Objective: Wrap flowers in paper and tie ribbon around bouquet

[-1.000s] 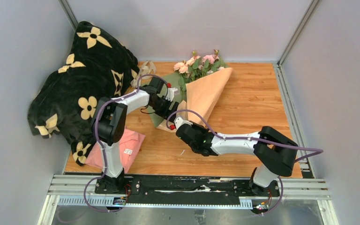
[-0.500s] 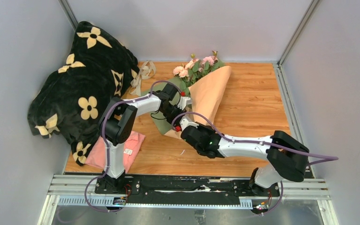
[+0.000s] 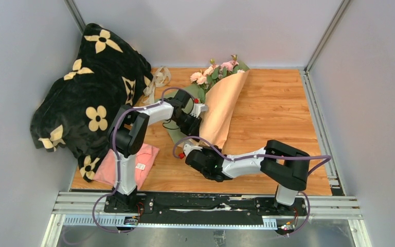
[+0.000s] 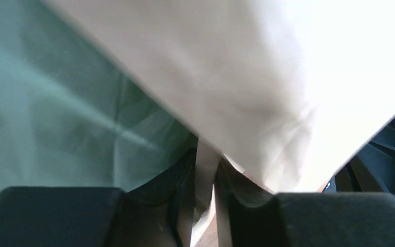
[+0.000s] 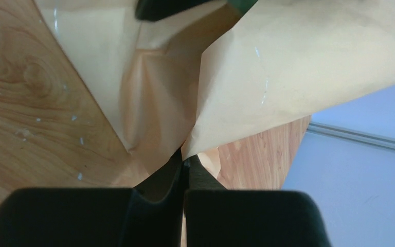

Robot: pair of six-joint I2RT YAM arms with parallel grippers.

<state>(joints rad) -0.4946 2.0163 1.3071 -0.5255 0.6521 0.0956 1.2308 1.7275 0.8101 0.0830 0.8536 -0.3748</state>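
Peach paper (image 5: 288, 62) pinched in right tool (image 5: 184, 167): wrist view only.

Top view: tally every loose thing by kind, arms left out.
flower bunch: 1
paper: 1
ribbon: 1
black blanket: 1
pink cloth: 1
Total: 5

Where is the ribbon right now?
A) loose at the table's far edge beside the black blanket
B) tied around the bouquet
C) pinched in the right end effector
A: the ribbon lies in a loose heap next to the blanket, apart from the bouquet.
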